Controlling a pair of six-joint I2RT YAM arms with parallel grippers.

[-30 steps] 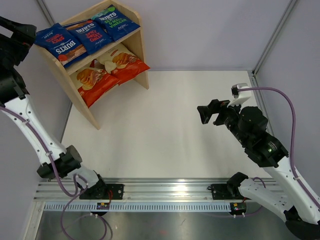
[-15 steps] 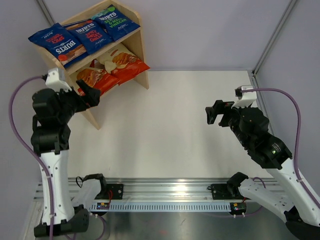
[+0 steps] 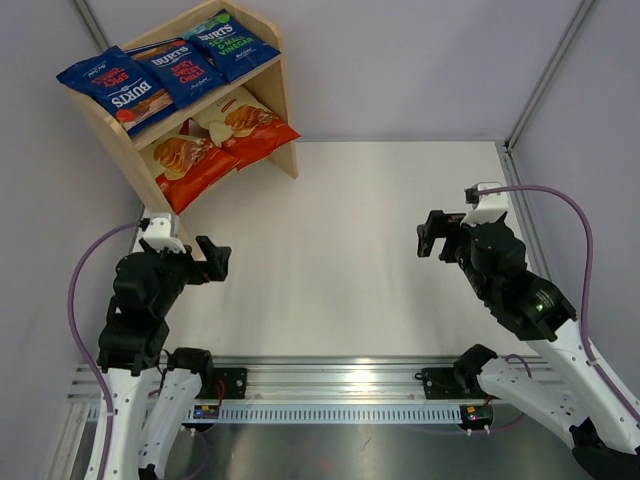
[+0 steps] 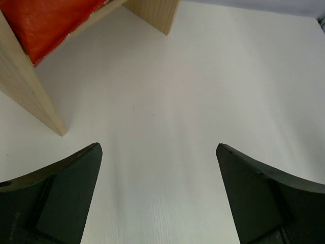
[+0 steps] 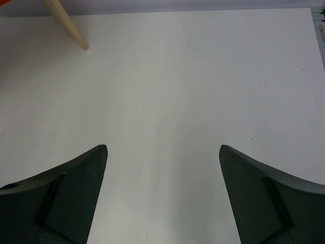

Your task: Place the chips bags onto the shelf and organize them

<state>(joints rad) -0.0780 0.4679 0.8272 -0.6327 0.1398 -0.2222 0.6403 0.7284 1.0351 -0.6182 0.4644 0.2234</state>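
Left gripper pulled back low from shelf, spread; right gripper spread; chips bags shelved, long axes front-to-back

All five chips bags lie on the wooden shelf.

shelf: cropped at edge | Cassava bags: rear hidden under its top

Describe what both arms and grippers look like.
The left arm and right arm match: white link shells, black joints, a purple cable looping beside each. The left gripper and right gripper are black, with dark wedge-shaped fingers tapering to tips.
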